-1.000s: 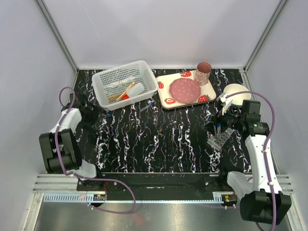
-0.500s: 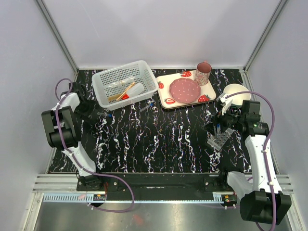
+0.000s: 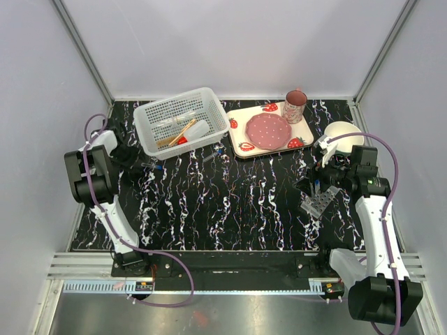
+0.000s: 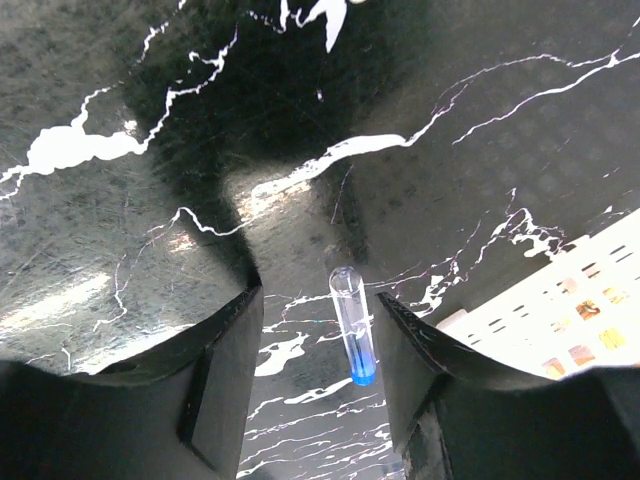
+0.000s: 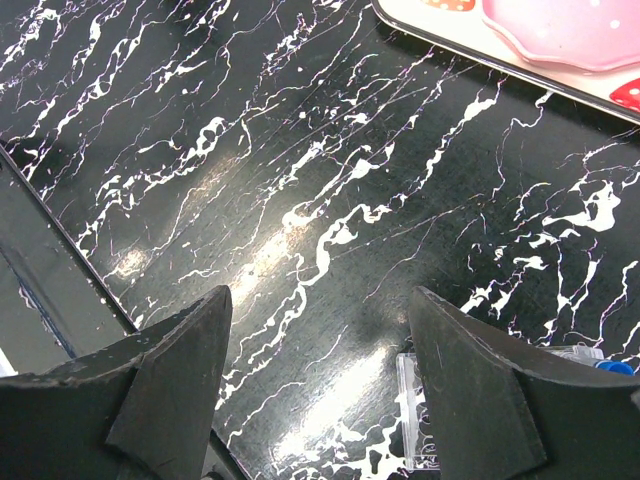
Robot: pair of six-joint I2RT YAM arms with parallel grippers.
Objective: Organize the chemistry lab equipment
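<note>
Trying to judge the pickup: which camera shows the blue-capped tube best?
Left wrist: the blue-capped tube lies in full view between the jaws of the left gripper. Top external leaves it too small to make out; right wrist does not show it.

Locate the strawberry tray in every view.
Top external: the tray sits far centre-right.
Left wrist: not in it.
Right wrist: the tray cuts across the top right corner.
Shared landmark: the black marbled table.
</note>
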